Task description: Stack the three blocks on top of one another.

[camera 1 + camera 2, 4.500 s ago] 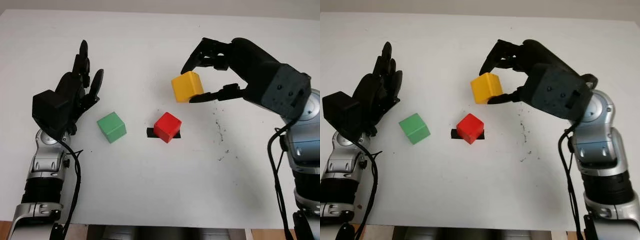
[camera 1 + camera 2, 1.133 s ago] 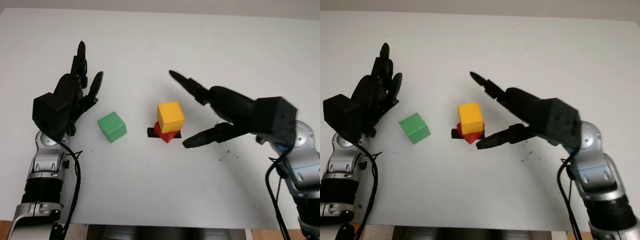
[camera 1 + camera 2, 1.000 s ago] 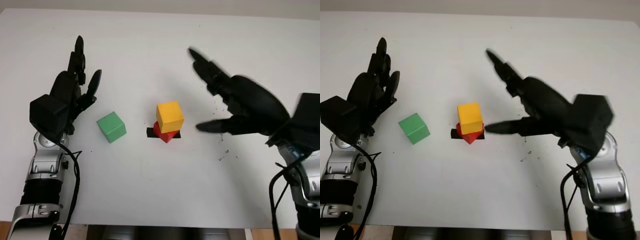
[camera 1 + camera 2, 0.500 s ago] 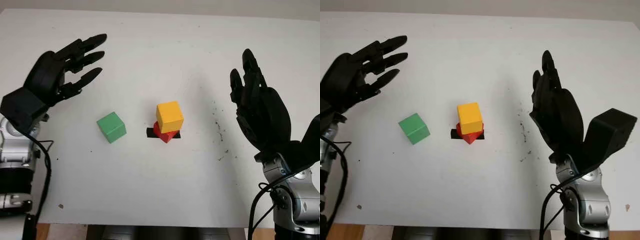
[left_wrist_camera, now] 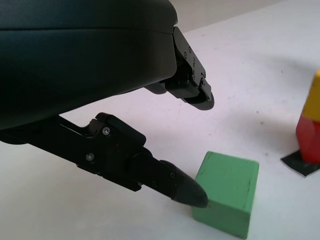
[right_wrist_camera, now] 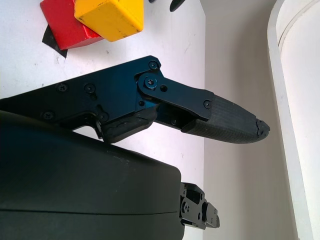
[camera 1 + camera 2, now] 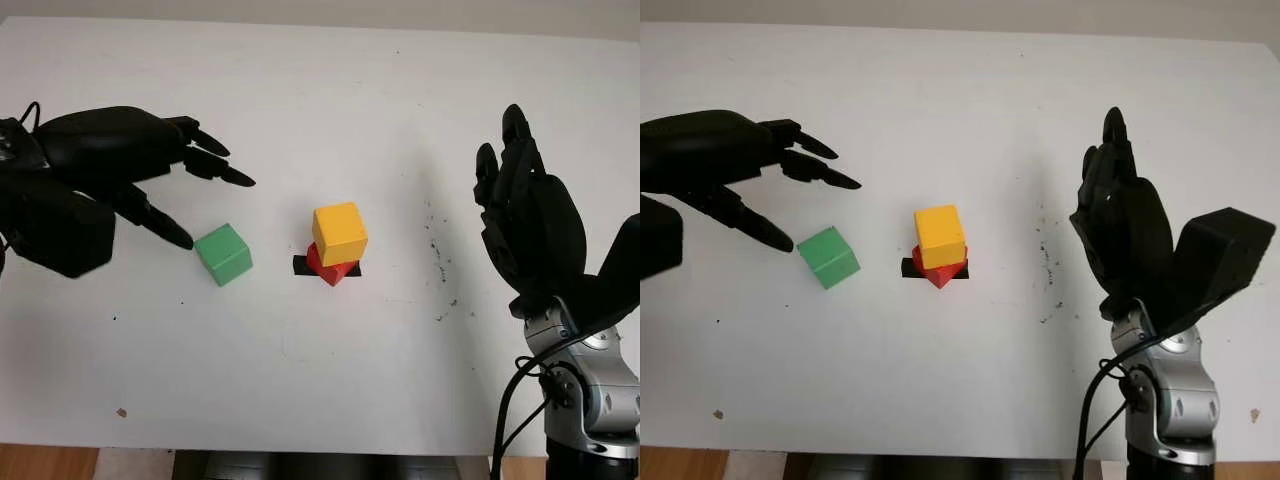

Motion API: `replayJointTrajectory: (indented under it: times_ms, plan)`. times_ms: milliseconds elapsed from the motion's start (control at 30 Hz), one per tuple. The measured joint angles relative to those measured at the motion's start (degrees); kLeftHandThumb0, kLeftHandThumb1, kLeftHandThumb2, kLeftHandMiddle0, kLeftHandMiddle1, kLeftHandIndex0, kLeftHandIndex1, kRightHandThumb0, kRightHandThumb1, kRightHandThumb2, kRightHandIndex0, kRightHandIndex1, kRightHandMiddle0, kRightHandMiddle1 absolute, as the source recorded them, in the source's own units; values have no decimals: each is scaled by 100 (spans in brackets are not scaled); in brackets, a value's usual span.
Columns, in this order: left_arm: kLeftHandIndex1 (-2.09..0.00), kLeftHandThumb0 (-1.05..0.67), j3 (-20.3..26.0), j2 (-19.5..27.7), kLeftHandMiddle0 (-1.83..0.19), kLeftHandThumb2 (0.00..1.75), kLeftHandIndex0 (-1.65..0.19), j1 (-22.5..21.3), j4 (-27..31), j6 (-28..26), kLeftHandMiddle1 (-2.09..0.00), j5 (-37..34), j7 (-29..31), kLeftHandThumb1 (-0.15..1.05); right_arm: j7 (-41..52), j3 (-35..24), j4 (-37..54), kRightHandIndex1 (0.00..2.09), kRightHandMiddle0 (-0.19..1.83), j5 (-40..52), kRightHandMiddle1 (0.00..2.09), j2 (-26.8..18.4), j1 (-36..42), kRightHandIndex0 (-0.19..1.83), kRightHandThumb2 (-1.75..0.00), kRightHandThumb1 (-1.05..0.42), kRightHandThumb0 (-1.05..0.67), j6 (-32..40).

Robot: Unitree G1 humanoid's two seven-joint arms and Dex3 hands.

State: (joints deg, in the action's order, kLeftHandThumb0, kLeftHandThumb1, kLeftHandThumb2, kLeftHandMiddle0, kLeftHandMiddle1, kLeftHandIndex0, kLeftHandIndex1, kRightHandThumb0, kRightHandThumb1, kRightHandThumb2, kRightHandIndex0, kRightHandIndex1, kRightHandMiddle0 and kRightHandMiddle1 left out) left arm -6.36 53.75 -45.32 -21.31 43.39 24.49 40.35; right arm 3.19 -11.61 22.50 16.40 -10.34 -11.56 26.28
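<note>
The yellow block (image 7: 340, 233) sits skewed on top of the red block (image 7: 334, 270) in the middle of the white table (image 7: 320, 380). To their left the green block (image 7: 222, 253) lies alone on the table. My left hand (image 7: 215, 212) is open and hovers just left of and above the green block. Its thumb tip (image 5: 190, 196) is close beside the green block (image 5: 227, 200), and I cannot tell whether they touch. My right hand (image 7: 505, 160) is open and raised well to the right of the stack, holding nothing.
A black tape mark (image 7: 300, 265) lies under the red block. Small dark specks (image 7: 438, 265) dot the table right of the stack. The table's front edge (image 7: 320, 447) runs near the bottom of the eye views.
My left hand has swung down and right from the far left, so its fingers now bracket the space above the green block. The right hand stays raised and has drifted slightly right.
</note>
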Motion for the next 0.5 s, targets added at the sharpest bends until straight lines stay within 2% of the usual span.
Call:
replayJointTrajectory:
  times_ms: [200, 500]
  plan:
    - [-4, -51, -7, 128, 0, 5, -37, 348, 270, 288, -31, 376, -407, 80, -21, -23, 5, 0, -19, 5, 0, 0, 5, -19, -82, -105, -77, 52]
    - [-5, -53, -20, 131, 1, 6, -37, 556, 267, 527, -27, 622, -1070, 83, -2, -24, 41, 0, -19, 28, 0, -1, 39, -19, -82, -105, -78, 95]
